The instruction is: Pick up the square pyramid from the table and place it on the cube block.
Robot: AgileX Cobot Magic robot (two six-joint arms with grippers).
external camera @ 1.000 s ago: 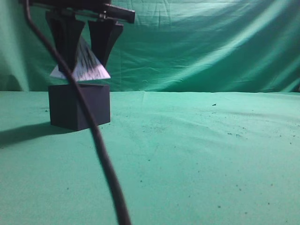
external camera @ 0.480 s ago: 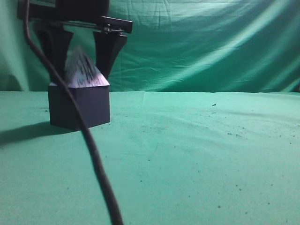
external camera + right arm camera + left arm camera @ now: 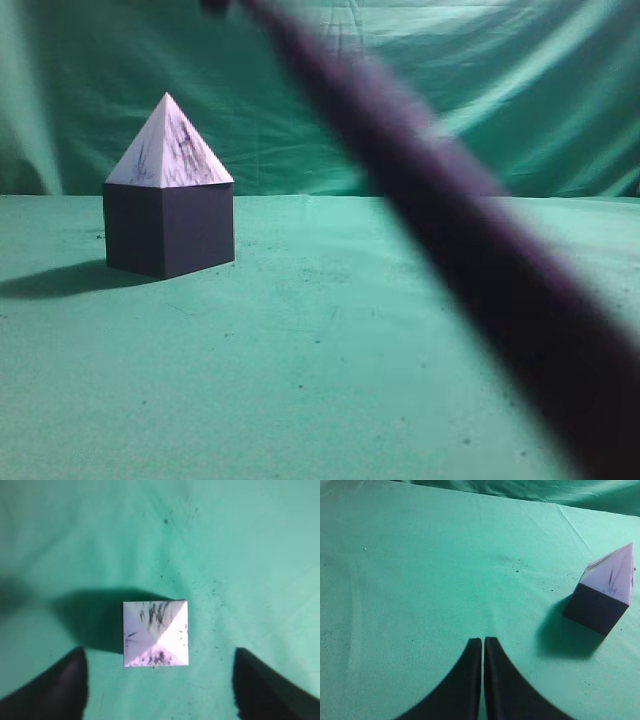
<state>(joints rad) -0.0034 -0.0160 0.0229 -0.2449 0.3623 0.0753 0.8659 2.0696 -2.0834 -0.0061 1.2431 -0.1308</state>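
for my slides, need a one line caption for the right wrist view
Top-down view of the marbled square pyramid seated on the cube block, with the right gripper jaws spread wide open on either side above the green cloth.
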